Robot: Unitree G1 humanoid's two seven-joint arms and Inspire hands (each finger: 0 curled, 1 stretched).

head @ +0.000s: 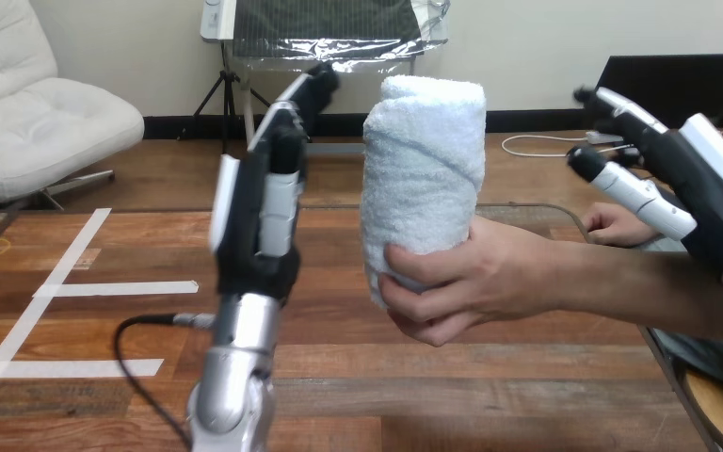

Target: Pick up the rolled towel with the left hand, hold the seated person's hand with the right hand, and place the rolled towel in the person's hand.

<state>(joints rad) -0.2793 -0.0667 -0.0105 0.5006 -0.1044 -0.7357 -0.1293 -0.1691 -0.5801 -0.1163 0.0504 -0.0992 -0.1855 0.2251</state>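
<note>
White-shelled, the left hand (pixel 259 217) stands raised, fingers straight and empty, just beside the rolled towel (pixel 424 160) — a stray sideways move could knock it loose. The towel stands upright, long axis vertical, its lower end wrapped by the person's hand (pixel 471 282). The right hand (pixel 692 184) hovers over their forearm (pixel 621 282) — fingers loosely spread, clasping nothing.

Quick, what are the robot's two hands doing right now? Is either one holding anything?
Left hand: open, holding nothing, beside the rolled towel.
Right hand: open, holding nothing, above the person's forearm.
The person's hand grips the rolled towel.
</note>
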